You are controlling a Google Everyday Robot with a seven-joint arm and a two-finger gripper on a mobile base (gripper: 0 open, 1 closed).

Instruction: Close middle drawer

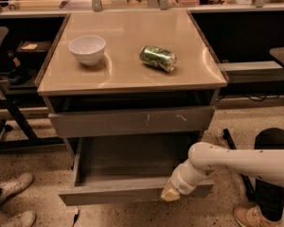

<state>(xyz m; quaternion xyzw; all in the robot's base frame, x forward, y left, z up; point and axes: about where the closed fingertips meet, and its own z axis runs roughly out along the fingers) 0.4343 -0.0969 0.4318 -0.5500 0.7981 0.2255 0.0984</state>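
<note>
**Middle drawer [128, 161] stands pulled out, pincer at its front panel**

The middle drawer is low in the cabinet, under the tabletop [132, 30], and is drawn well out toward the near side. Its bare grey inside is open to view from above. Its flat front panel runs across the near edge and carries no handle.

The pincer [171, 193] sits at the right part of that front panel, with its pale tip against the panel's front face. Whether it is open or closed I cannot tell. The white arm [236, 162] reaches in from the right edge of the scene and bends down to the drawer.

Above the middle drawer is the upper drawer [109, 122], whose grey front shows pale scratch marks right of centre. A dark gap lies between it and the tabletop.

On the tabletop a white bowl [87, 49] stands upright at the left. A green can [158, 58] lies on its side to the right of the bowl, apart from it.

On the speckled floor [33, 164], two light shoes [12, 189] show at the near left. At the near right is a dark trouser leg [274, 183] with a brown shoe [248, 216].
</note>
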